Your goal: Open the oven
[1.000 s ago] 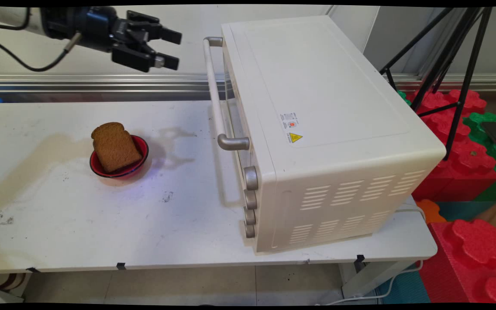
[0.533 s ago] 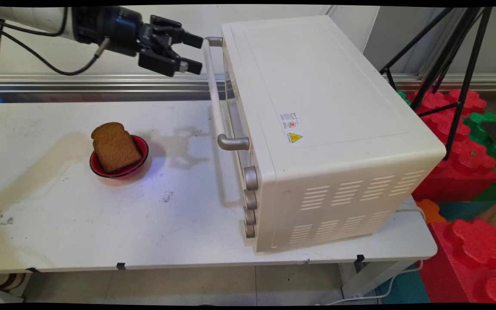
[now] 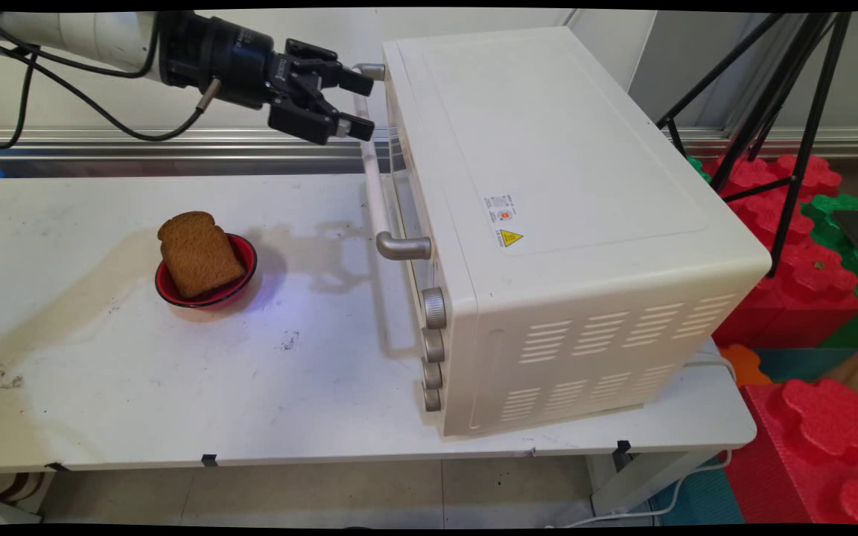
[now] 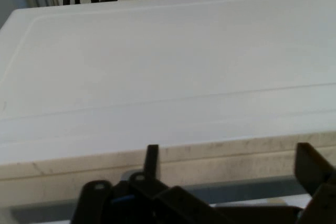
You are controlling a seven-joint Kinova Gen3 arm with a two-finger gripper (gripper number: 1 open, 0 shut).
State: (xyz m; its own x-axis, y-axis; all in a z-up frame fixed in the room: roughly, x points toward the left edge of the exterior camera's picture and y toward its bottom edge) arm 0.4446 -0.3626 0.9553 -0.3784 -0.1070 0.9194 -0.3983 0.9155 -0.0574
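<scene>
Where the white table bears a toaster oven, claw spread wide astride its handle, gripping nothing.

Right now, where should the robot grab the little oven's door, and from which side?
Probably the long handle across the front of the oven. It is a thin bar standing off the door on two posts, so fingers can close round it. Coming from the table side, straight at the door, suits it. The open hand is already at the bar's far end, one finger on either side.
</scene>
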